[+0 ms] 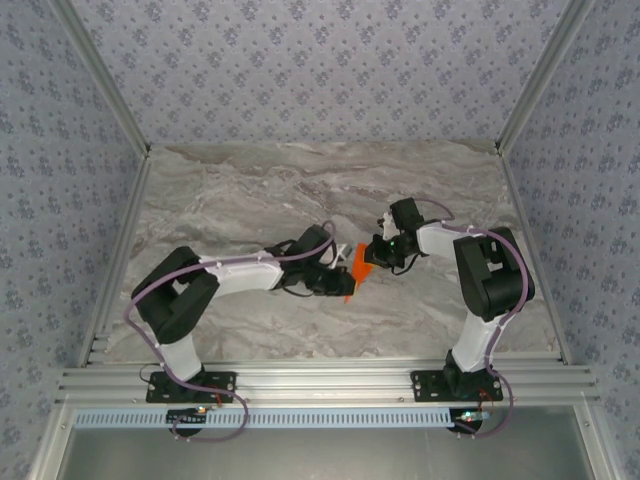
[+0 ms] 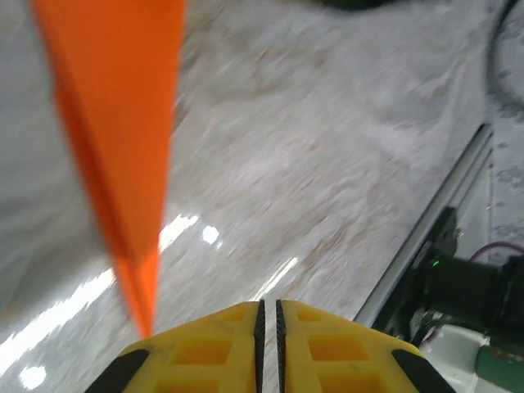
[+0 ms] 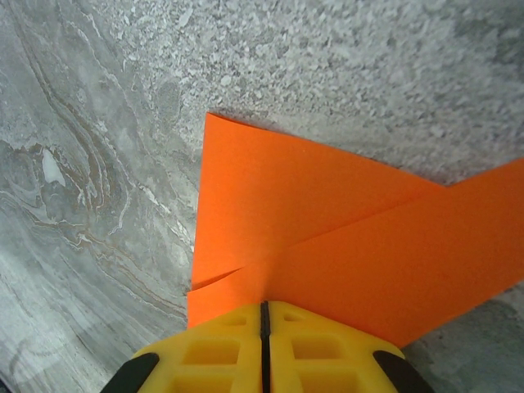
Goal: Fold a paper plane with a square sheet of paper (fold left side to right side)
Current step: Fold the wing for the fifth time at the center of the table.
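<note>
At mid-table, seen from above, both arms reach inward and meet. The left gripper [image 1: 340, 282] comes in from the left and the right gripper [image 1: 378, 255] from the right. The bright orange sheet of paper [image 1: 357, 266] sits between them as a small folded wedge over the grey marbled table [image 1: 250, 190]. It looks tilted up rather than flat, but whether its lower edge touches the marble can't be told from here.

Over to the left wrist, and the left gripper [image 2: 268, 315] has its yellow fingers [image 2: 213, 348] drawn close together. Only a narrow gap parts the ribbed pads, and nothing orange shows in it, so that claw is slightly open and empty. The paper [image 2: 115, 123] hangs to the left as a long, narrow orange spike. Its tip comes down just beside the left finger's outer edge, and the blurred table [image 2: 327, 164] lies behind it. An aluminium rail [image 2: 434, 237] runs down the right side.

Now the right wrist, where the right gripper [image 3: 264, 315] is clamped tight, pads together. The paper [image 3: 327, 229] runs straight into the pinch, so this claw has the sheet by its near edge. Overlapping flaps cross in front of the fingers. One sharp corner points away, with the table [image 3: 98, 164] beyond it.
</note>
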Tool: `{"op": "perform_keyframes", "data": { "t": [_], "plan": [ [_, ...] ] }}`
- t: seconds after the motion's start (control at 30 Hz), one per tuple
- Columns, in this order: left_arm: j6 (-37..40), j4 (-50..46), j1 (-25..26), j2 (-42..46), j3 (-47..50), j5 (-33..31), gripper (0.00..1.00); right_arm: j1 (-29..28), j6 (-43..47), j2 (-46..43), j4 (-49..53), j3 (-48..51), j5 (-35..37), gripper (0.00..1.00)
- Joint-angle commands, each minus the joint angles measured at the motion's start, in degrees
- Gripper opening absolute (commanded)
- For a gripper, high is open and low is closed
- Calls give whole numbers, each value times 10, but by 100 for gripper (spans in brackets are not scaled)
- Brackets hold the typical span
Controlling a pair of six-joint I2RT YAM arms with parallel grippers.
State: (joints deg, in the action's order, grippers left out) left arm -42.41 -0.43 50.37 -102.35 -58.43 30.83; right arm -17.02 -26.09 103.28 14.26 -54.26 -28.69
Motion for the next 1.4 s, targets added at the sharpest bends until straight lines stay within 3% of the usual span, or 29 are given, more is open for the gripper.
{"op": "perform_keyframes", "data": {
  "t": [0.0, 0.3, 0.67, 0.97, 1.37],
  "plan": [
    [24, -29, -4, -52, -36, 7, 14, 4, 11, 15, 36, 12, 52, 10],
    [21, -31, -9, -111, -41, -16, 13, 3, 8, -13, 6, 20, 20, 10],
    [14, -17, -5, -130, -11, -36, 8, -16, -5, -149, -33, 85, -18, 7],
    [15, -19, -4, -128, -9, -38, 7, -78, -60, -113, -96, 120, -6, 7],
    [10, -29, -5, -127, -9, -51, 7, -80, -59, -77, -67, 126, 25, 7]
  ]
}}
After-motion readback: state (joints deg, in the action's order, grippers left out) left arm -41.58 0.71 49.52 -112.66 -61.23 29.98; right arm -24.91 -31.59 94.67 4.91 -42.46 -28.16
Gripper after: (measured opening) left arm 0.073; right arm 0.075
